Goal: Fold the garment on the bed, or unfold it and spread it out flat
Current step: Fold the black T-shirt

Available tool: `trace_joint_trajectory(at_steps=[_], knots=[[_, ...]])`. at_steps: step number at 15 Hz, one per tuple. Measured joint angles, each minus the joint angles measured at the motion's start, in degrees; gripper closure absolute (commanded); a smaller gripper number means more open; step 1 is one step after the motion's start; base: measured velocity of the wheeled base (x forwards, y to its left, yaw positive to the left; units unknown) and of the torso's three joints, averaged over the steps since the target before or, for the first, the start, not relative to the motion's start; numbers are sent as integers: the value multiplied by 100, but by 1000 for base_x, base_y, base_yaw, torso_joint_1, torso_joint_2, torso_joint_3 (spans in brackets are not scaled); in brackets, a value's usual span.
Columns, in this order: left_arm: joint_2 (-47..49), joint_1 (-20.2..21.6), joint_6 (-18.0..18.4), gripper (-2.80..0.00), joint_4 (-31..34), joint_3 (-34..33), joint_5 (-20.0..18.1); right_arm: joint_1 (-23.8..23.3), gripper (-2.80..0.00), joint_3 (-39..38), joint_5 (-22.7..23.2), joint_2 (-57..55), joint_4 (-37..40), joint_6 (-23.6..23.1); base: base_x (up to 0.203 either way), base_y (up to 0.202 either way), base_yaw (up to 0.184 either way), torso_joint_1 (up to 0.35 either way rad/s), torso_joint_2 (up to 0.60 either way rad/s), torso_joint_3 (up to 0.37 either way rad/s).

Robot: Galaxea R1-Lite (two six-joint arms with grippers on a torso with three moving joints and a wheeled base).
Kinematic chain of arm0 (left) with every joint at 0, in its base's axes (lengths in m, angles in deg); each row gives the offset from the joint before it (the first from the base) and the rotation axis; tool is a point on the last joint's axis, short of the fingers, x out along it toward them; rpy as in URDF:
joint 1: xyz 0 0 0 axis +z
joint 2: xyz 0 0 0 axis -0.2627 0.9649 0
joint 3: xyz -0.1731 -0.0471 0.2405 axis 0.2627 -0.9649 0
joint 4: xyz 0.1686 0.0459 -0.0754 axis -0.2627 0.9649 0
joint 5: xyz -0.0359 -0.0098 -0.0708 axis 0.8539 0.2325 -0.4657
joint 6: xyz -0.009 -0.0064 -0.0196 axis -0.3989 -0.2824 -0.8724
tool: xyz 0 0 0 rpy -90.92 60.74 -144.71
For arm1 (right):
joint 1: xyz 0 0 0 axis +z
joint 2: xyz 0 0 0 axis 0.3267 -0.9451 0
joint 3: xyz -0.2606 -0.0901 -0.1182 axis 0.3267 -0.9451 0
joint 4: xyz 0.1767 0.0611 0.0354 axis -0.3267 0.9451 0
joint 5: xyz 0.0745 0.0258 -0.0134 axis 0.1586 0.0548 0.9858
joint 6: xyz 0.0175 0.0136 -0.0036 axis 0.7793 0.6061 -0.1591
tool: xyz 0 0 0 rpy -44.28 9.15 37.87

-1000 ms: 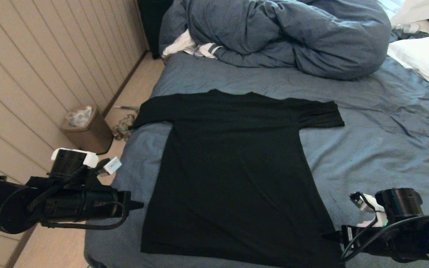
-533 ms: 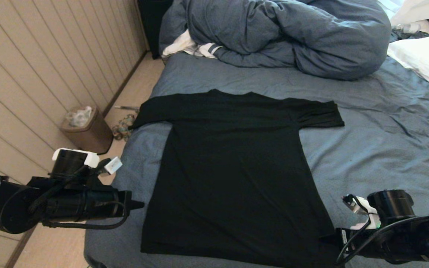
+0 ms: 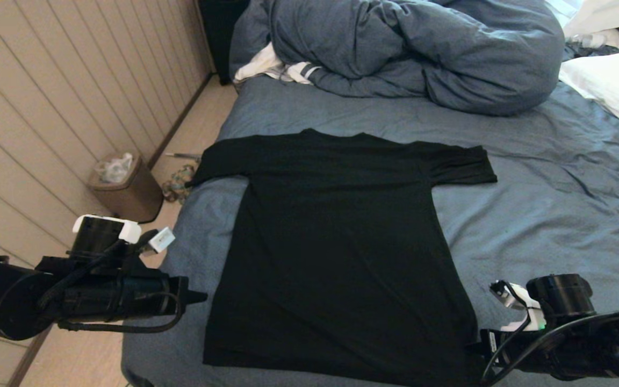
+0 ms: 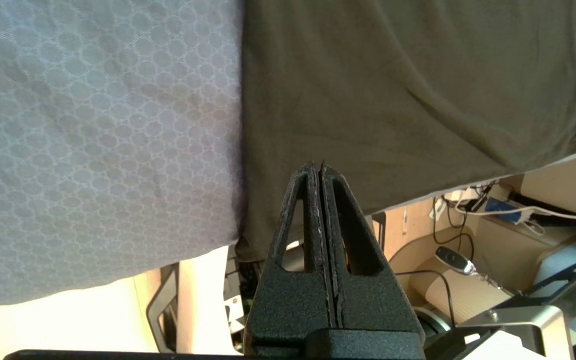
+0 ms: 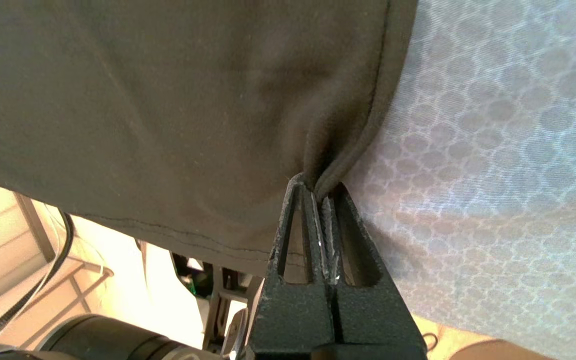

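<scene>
Right wrist view: right pincer [image 5: 318,192] has closed on garment [image 5: 168,100].

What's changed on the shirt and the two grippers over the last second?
The right gripper slid in toward the garment and closed on its near right hem corner, pinching a fold of fabric. The left gripper stayed shut and empty beside the left hem. The garment lies flat on the bed as before.

wall [image 3: 46,97]: beige panelled | floor [image 3: 191,129]: light wood | bin [image 3: 124,188]: brown, beside wall
</scene>
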Motion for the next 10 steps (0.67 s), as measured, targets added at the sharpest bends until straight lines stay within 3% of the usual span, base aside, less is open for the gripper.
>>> trace_joint_trajectory(at_steps=[6, 7, 10], knots=[[-122, 0, -5, 0, -187, -263, -154, -225, 0, -232, 45, -28, -373, -20, 0, 0, 0, 0, 0, 0], [-150, -1, -1, -280, -213, -346, -151, -270, 0, -241, 45, -35, -422, -18, 0, 0, 0, 0, 0, 0], [-179, -2, 26, -280, -276, -513, -169, -386, 0, -213, 46, -105, -465, -24, 0, 0, 0, 0, 0, 0]])
